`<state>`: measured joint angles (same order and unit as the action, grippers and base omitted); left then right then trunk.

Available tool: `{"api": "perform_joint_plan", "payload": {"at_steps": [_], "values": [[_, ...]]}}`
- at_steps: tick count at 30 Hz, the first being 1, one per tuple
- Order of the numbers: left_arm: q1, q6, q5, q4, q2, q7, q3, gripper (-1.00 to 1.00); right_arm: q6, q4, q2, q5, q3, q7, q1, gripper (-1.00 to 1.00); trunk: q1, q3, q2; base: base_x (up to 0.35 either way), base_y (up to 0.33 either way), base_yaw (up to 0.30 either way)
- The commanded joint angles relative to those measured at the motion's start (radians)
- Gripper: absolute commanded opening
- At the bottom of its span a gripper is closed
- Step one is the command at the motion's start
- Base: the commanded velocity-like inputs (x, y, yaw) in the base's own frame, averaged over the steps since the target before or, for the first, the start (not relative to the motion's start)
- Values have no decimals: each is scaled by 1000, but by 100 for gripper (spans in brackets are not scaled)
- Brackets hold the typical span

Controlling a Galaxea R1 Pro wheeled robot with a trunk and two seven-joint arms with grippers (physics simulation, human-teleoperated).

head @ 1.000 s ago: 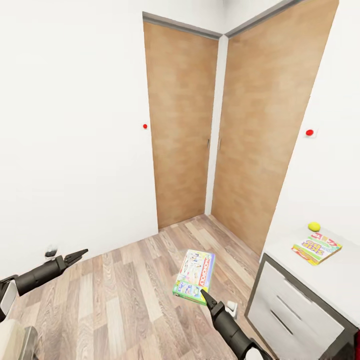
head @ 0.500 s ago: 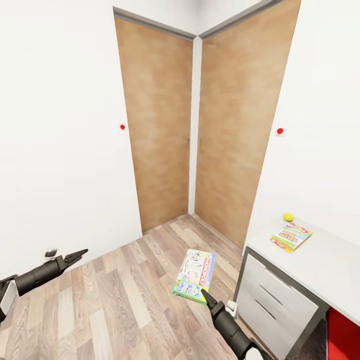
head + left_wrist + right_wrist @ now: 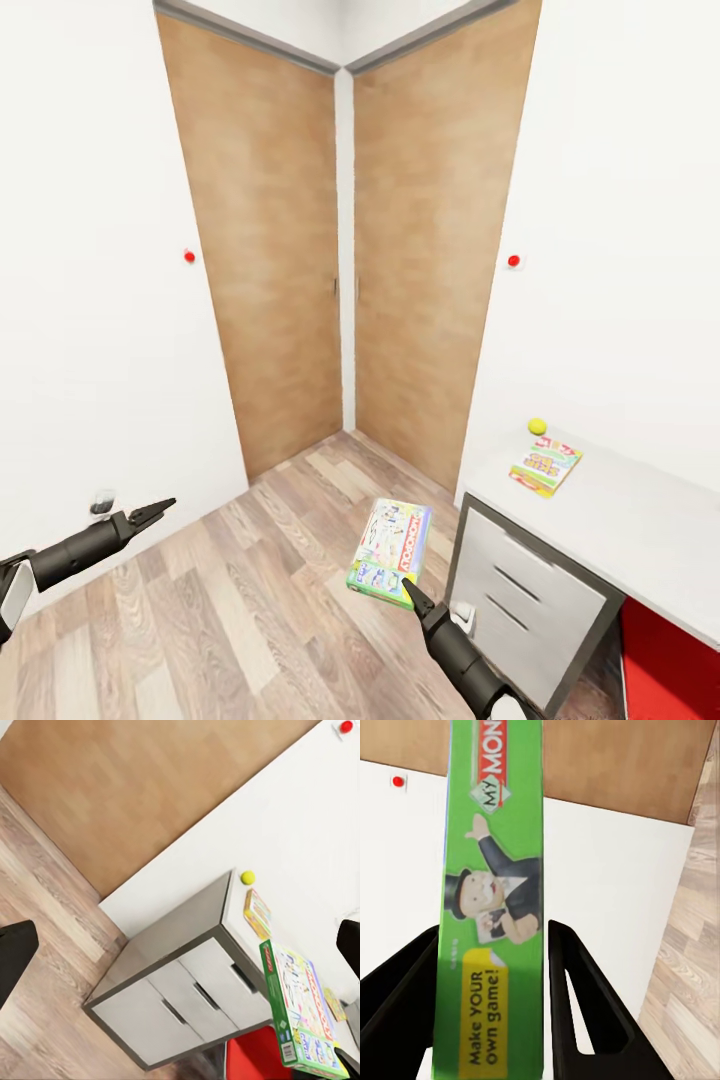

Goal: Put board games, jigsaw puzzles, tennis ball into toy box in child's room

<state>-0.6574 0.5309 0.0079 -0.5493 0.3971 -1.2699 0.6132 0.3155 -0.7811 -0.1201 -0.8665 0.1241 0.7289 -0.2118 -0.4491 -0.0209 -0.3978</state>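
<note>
The left gripper [image 3: 160,508] hangs empty over plank floor [image 3: 250,610], fingers wide apart. Right of it, the right gripper [image 3: 403,586] clamps one green board game [image 3: 390,551] (its edge reads "Make YOUR own game!" in the right wrist view). Far right, one tennis ball [image 3: 537,426] and another flat board game [image 3: 546,464] lie on the table [image 3: 640,530].
</note>
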Motion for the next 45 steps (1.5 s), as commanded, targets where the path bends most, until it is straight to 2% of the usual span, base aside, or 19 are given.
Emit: {"api": "perform_joint_plan", "payload": {"at_steps": [1,16,21,33,37,39,43,45], "values": [[-1,10,1,0,0,-4,2,100,10,0,-1,-8,3,3,-1,-100,-1,-2,-2,157,90,-279],[-1,10,1,0,0,-3,2,100,8,0,-1,-7,2,3,-1,-100,-1,-2,-2,167,101,-257],[-1,10,1,0,0,-3,2,100,-17,0,-1,-4,1,3,-1,-100,-1,-2,-2,173,109,-45],[-1,10,1,0,0,-4,2,100,-16,-8,1,0,-11,2,0,-100,-1,-2,-2,173,108,-1],[-1,11,1,0,0,-6,2,100,43,-105,12,1,-15,-3,0,-100,-1,-2,-2,162,77,0],[-1,11,1,0,0,-7,2,100,158,-216,30,5,-12,-71,1,-100,-1,-2,-2,150,29,0],[-1,11,1,0,0,-8,2,100,383,-503,45,1,-1,-409,-7,-100,-1,-2,-2,136,8,0],[-1,11,1,0,0,-6,2,100,468,-615,45,-22,5,-541,-35,-100,-1,-2,-2,111,2,0]]}}
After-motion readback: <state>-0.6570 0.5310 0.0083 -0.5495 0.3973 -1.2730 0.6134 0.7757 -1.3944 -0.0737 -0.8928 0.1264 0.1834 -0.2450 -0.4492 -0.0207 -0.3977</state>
